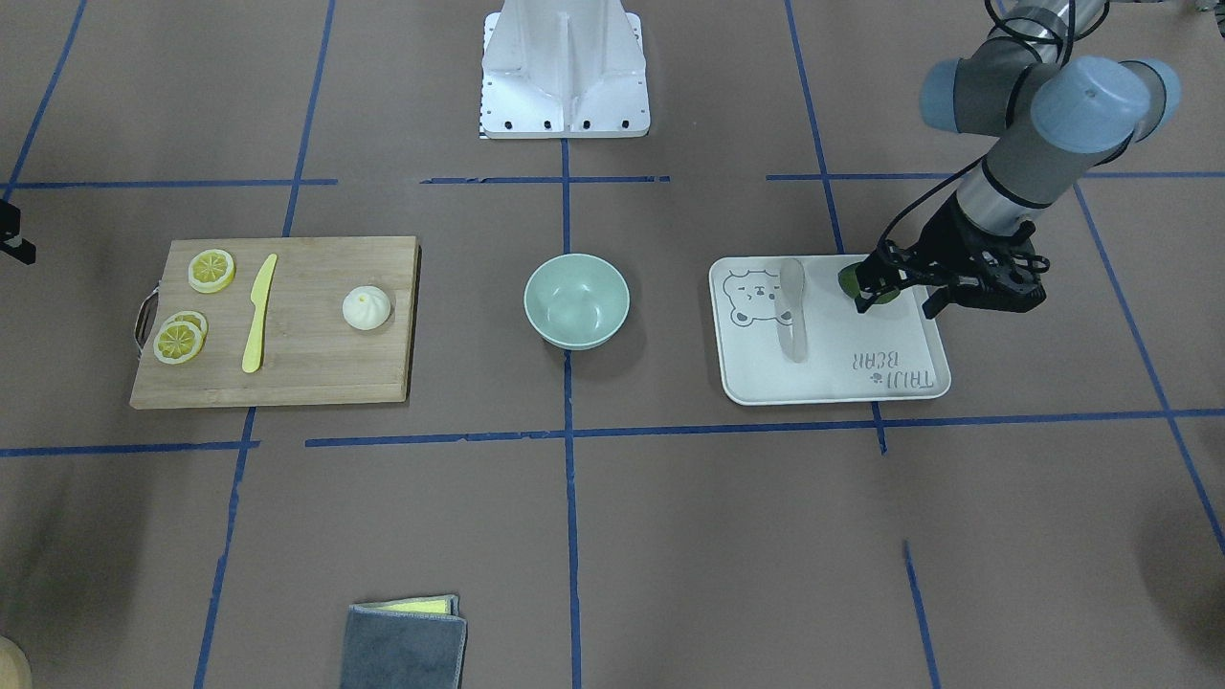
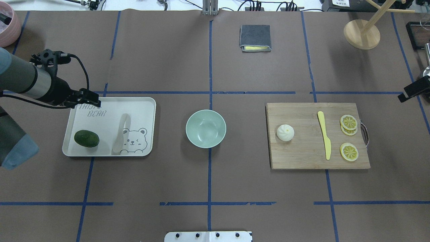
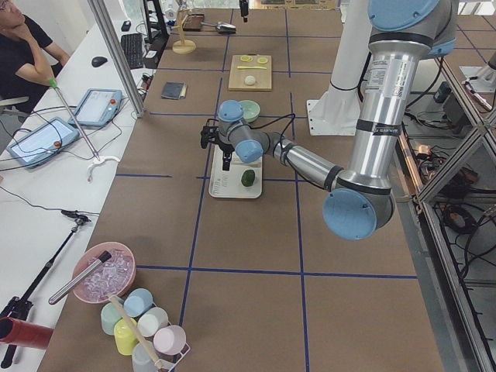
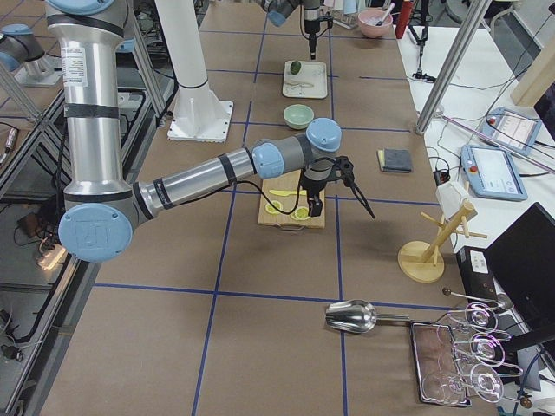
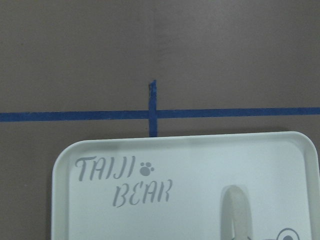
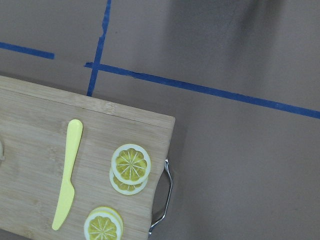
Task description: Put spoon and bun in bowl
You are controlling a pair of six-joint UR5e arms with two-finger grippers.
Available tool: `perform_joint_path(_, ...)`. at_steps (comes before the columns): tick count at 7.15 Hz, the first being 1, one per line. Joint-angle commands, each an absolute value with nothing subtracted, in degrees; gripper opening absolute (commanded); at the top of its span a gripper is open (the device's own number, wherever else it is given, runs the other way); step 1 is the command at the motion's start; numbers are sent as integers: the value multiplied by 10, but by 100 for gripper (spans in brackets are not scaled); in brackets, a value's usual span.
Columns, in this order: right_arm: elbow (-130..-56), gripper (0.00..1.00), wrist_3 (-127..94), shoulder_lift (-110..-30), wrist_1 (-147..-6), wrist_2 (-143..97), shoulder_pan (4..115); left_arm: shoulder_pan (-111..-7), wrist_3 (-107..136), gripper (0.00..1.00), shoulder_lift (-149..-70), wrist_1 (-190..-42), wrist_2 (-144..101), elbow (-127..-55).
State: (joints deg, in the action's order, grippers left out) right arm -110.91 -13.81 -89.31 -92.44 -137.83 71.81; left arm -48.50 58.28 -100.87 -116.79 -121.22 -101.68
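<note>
Bowl (image 2: 205, 128): round, smooth, pale mint, upright on the brown table cover (image 2: 208, 181), which is crossed by blue tape lines.

Tray (image 2: 100, 122): on the bowl's robot-left side, near it but not touching. White, glossy, rounded corners, printed with a bear face and "TAIJI BEAR".

Spoon (image 2: 120, 134): lies flat on the tray's bowl-side half. Pale, slightly translucent, with its wide end toward the robot.

Avocado (image 2: 86, 138): dark green, same tray, beside the spoon on the side away from the bowl, not touching it.

Left gripper (image 1: 898, 292): hangs over the tray corner farthest from the bowl. Fingers spread apart and holding nothing. In the front view it covers part of the avocado.

Cutting board (image 2: 302, 153): on the bowl's other side. Bamboo grain, with a metal handle on the end away from the bowl.

Bun (image 2: 285, 132): white with a pleated top, on the board end nearest the bowl.

Yellow plastic knife (image 2: 324, 134): farther out on the board than the bun.

Lemon slices (image 2: 348, 122): beyond the knife, by the handle.

Right gripper (image 2: 411, 90): past the board's handle end, well apart from the bowl. Its fingers are spread apart and holding nothing.

Folded cloth (image 2: 255, 35): grey with a yellow layer, beyond the bowl on the operators' side, well apart.
</note>
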Motion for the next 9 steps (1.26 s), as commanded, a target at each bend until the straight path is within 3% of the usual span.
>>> perform_joint_path(1, -1108, 100, -168, -893, -901, -1377, 701, -432, 591, 100, -1033, -1165, -1154, -993)
perform_joint_path(4, -1108, 100, -168, -893, -901, -1377, 691, -390, 591, 97, -1057, -1165, -1135, -964)
perform_joint_path(6, -1107, 100, -168, -893, -901, -1376, 688, -376, 590, 90, -1058, -1165, -1134, -957)
perform_joint_path(7, -1107, 100, -168, -893, -901, -1375, 686, -375, 590, 81, -1057, -1165, -1134, -957)
perform_joint_path(9, -1107, 100, -168, -893, -901, -1375, 686, -375, 589, 17, -1056, -1165, -1134, -957)
